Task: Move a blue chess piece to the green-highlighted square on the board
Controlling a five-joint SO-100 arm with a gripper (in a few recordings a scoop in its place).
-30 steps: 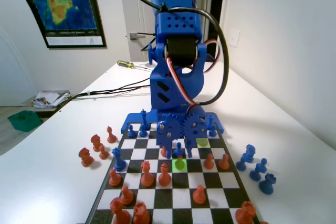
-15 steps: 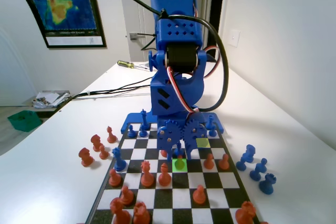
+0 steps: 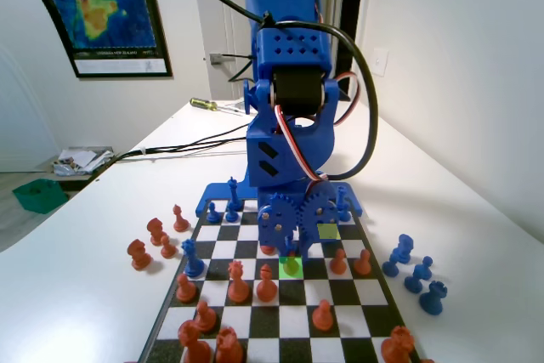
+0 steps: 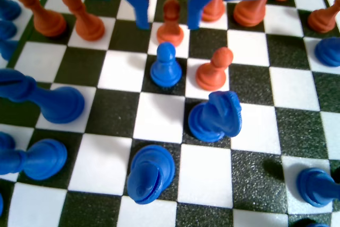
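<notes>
Just small round-headed orange chess piece [image 4: 166, 65]

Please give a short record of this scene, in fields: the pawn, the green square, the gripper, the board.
pawn: orange, standing upright on the green square
gripper: jaws closing, down around the pawn
yellow square: bare, two rows nearer the arm in the fixed view
board: orange and blue pieces around the pawn
</notes>
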